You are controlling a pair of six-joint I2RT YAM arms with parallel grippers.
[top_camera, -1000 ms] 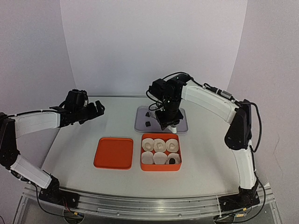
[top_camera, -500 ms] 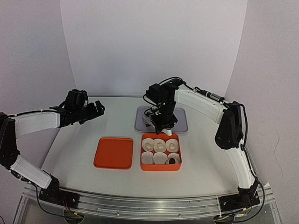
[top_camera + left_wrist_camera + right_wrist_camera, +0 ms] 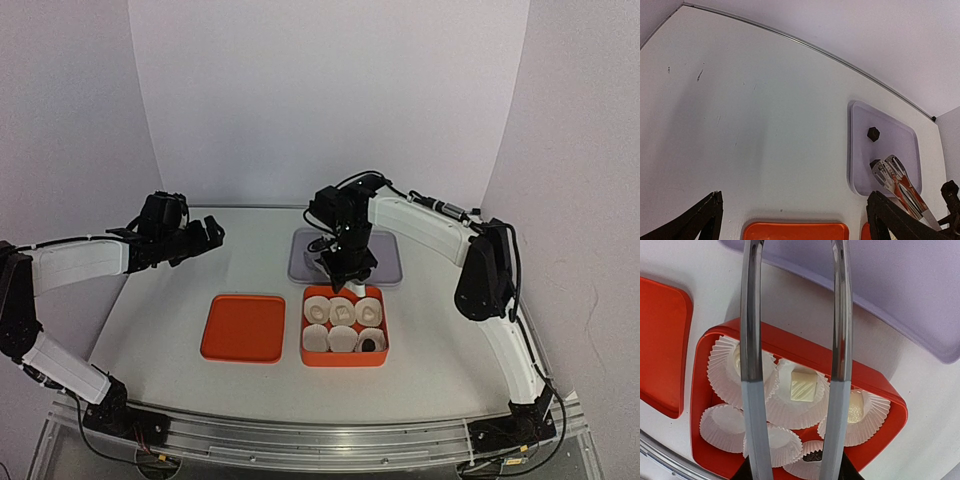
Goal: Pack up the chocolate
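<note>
An orange box (image 3: 345, 361) holds several white paper cups. The back-row cups hold three cream chocolates: the left (image 3: 736, 357), the middle (image 3: 804, 385) and the right (image 3: 856, 407). A dark chocolate (image 3: 812, 456) lies in a front cup. Two dark chocolates (image 3: 873, 133) (image 3: 874, 163) rest on the lilac tray (image 3: 895, 140). My right gripper (image 3: 345, 262) is shut on metal tongs (image 3: 751, 340), which reach over the lilac tray with their arms apart and tips out of the right wrist view. My left gripper (image 3: 205, 235) hovers open and empty at the far left.
The orange lid (image 3: 243, 327) lies flat to the left of the box. The tray sits just behind the box, under the right arm. White walls close in the table at the back and sides.
My right gripper has carried the tongs leftward and toward the near edge, and lowered them over the tray. The left arm has not moved.
</note>
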